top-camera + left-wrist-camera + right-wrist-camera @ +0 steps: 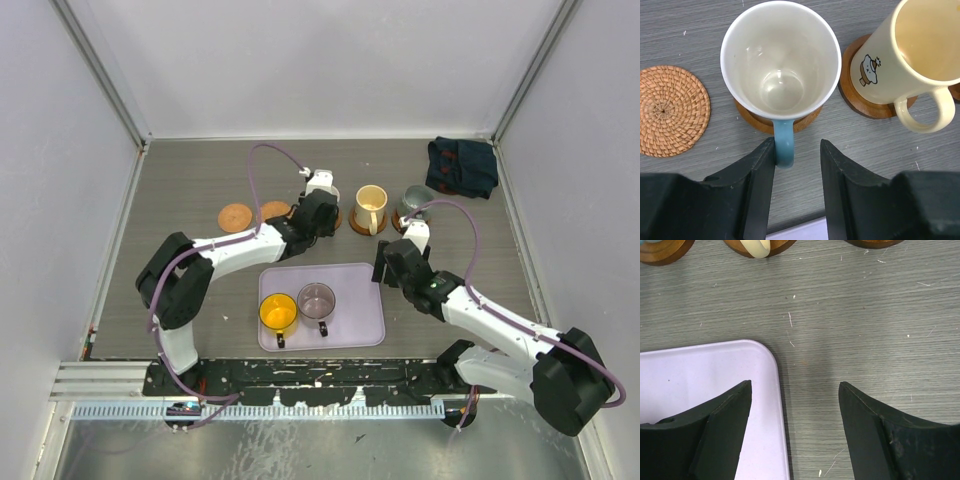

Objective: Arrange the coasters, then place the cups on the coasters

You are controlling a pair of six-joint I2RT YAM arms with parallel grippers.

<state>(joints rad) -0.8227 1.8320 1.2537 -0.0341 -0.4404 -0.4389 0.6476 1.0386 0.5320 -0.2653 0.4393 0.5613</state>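
**Mug seated: now back the hand off cleanly**

From above, the left hand (318, 212) reaches to the back row on the bench (180, 180). It sits beside the cream mug (370, 208) and the grey-green mug (414, 202), each on a disc of its own. Two bare coasters (236, 215) lie to its left. The orange mug (278, 312) and the purplish mug (317, 298) stand on the lilac tray (355, 325). The right hand (392, 262) hovers by the tray's far right corner.

In the left wrist view, the white mug (781, 65) stands upright on a wooden coaster (755, 120), roughly centred. Its blue handle (784, 147) lies between the fingers. One finger touches it and the other stands clear, so the hand is released, not clamping. I judge the placing done. The hand should draw straight back along the handle's line, since a sideways nudge could turn the mug off its disc.

In the right wrist view, the fingers are spread wide over the tray corner and the bench, grasping nothing.
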